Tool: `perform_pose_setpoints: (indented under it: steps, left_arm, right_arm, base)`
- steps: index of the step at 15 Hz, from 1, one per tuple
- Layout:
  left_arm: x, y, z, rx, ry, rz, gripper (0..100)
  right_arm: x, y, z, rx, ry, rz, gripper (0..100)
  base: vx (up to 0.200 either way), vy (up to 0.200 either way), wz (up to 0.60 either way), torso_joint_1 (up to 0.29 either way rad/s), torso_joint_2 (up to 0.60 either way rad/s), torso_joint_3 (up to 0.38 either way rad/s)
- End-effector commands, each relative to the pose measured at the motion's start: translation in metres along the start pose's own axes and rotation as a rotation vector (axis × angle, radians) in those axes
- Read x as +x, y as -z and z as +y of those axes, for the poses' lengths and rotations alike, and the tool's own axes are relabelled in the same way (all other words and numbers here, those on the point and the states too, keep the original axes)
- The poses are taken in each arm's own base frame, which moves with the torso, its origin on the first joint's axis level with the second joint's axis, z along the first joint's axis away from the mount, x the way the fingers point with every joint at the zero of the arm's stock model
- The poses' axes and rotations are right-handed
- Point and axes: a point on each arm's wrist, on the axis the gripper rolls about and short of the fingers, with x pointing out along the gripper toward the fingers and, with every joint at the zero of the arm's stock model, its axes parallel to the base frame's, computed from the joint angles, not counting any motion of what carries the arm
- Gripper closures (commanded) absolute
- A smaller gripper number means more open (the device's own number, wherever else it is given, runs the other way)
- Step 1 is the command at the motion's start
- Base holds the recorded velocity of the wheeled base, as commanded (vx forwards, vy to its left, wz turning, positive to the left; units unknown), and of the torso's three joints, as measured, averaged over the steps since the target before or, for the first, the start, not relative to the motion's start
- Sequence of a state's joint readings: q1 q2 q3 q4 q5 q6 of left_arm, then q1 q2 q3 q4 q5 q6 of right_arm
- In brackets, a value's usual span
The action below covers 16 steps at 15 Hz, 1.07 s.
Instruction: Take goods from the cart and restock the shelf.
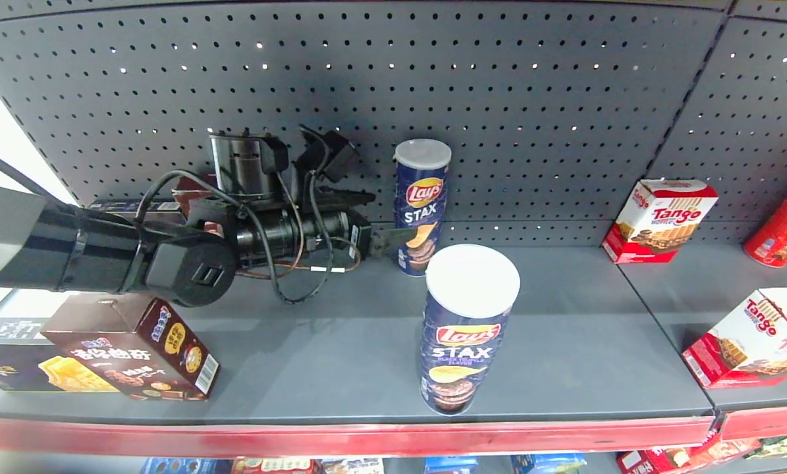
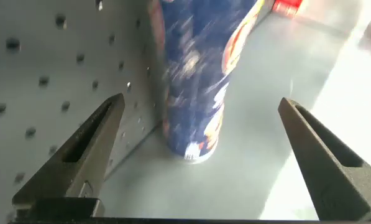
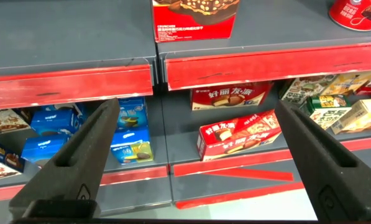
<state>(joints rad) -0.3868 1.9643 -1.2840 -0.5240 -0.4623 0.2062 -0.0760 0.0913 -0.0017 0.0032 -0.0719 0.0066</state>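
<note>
The left end effector (image 1: 384, 240), spread apart at the rear can's (image 1: 422, 197) 9 o'clock, could tip it by brushing; right end effector (image 3: 196, 104) also apart.

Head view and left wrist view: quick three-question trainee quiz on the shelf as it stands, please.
1. True or false: the left gripper is shut on the rear chip can.
2. How many blue chip cans stand upright on the grey shelf? A one, B two, C three.
3. Fill in: the red-and-white wafer boxes sit to the cans' ____.
Key: 1 false, it is open; 2 B; 3 right.
</note>
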Motion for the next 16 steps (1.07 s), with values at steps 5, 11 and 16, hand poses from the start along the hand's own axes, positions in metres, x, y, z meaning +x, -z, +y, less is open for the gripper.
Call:
perform_pose_setpoints:
  steps: [5,11,16]
  left_arm:
    - [-0.007,-0.006,0.0,0.008,-0.113,0.033,0]
    - [-0.005,-0.008,0.004,0.006,-0.183,0.036,0]
    - [0.006,-0.011,0.011,0.009,-0.235,0.021,0]
  right_arm:
    - [0.0,0.0,0.0,-0.001,0.001,0.002,0]
    - [0.0,0.0,0.0,-0.001,-0.001,0.002,0]
    - [0.0,0.0,0.0,-0.001,0.001,0.002,0]
  base:
    - [0.0,0.0,0.0,0.0,0.0,0.0]
    - [0.0,0.0,0.0,0.0,0.0,0.0]
    - [0.0,0.0,0.0,0.0,0.0,0.0]
